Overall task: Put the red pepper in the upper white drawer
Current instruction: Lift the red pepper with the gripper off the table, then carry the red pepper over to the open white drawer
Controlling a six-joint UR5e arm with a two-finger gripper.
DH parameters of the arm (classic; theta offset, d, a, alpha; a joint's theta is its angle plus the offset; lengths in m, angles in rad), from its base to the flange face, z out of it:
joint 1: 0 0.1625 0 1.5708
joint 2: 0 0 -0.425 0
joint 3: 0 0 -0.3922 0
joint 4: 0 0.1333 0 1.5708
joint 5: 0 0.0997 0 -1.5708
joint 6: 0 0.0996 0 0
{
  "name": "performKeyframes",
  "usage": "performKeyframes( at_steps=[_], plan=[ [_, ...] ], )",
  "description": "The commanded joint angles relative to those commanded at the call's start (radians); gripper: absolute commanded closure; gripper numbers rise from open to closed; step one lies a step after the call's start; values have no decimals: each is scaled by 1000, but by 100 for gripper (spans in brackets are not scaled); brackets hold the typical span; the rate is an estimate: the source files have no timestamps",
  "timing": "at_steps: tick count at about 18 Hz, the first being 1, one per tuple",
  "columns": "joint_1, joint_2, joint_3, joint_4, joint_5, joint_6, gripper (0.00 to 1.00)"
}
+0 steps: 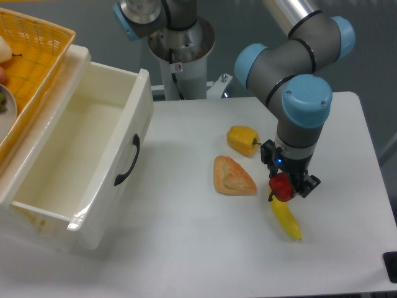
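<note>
Nearest on the white counter, toward the right: a yellow banana, lying lengthwise near to far, its far end just under the red pepper. Directly above that end, the gripper pointing straight down, jaws clenched on the red pepper, small and glossy, half hidden between the black fingers; it is raised off the counter. Just left of the gripper, a flat orange-tan piece of bread, apart from the pepper. Slightly farther, a yellow pepper, just beside the gripper's wrist in the view, stem toward the right. On the left side, well apart from the red pepper, the upper white drawer, pulled open, cream-white, curved black handle on the front panel facing the middle of the counter, inside bare. Behind it at far left, a yellow wicker basket, tilted, with a few items inside, cut off by the frame edge. Farthest back, the arm's grey base column with blue joint caps.
</note>
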Motion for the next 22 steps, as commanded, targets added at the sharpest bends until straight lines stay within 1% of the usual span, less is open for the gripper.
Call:
performKeyframes(
  at_steps=[5, 7, 10, 12, 16, 18, 20, 22],
  plan=[
    [3, 11, 6, -2, -5, 0, 77],
    [8, 31, 5, -6, -6, -11, 77],
    [5, 72, 5, -31, -15, -83, 77],
    [3, 110, 5, -58, -47, -132, 77],
    [-5, 181, 5, -98, -152, -247, 77],
    [-12, 204, -5, -104, -211, -311, 77],
    [-49, 229, -5, -103, -274, -400, 77],
    [-99, 251, -5, -100, -294, -472, 76]
  ],
)
